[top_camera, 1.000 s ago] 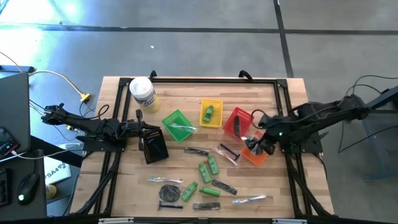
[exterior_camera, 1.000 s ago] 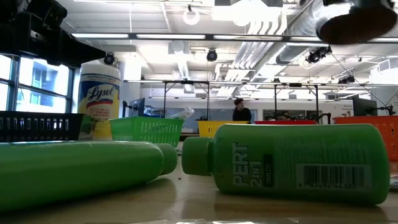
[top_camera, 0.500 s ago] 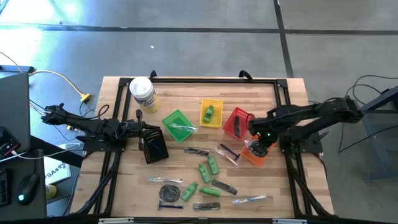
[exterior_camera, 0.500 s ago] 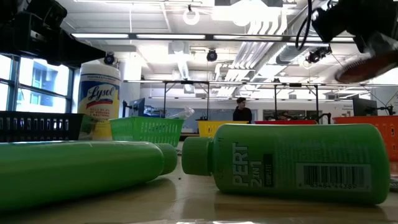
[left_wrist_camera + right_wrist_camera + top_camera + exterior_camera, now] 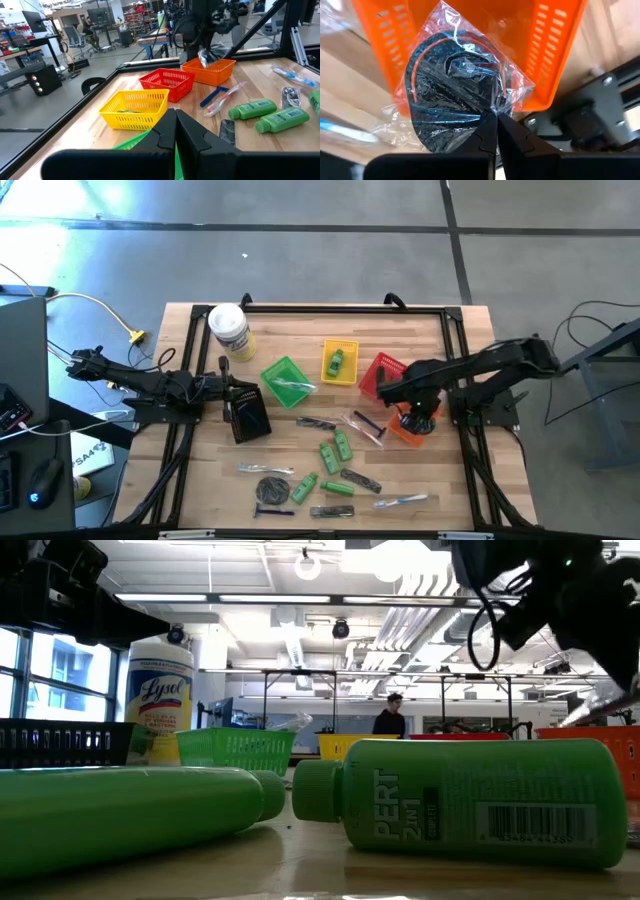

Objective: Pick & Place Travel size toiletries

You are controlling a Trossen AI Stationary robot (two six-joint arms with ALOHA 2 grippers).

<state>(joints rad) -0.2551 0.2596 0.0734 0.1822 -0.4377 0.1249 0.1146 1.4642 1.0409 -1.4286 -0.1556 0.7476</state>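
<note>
Right wrist view: the right pincer (image 5: pixel 492 117) is pinched tight on the clear wrap of a round dark disc (image 5: pixel 452 95), held over the orange basket (image 5: pixel 555 55). Farther across the worktop (image 5: pixel 300 325), the left pincer (image 5: pixel 232 398) waits closed and empty beside the black basket (image 5: pixel 250 420).

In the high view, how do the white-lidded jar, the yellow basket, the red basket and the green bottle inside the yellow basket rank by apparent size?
1. Yellow basket and red basket: they look about alike, and the right arm partly covers the red one, so no ranking.
2. White-lidded jar.
3. Green bottle in the yellow basket, clearly smallest.
</note>
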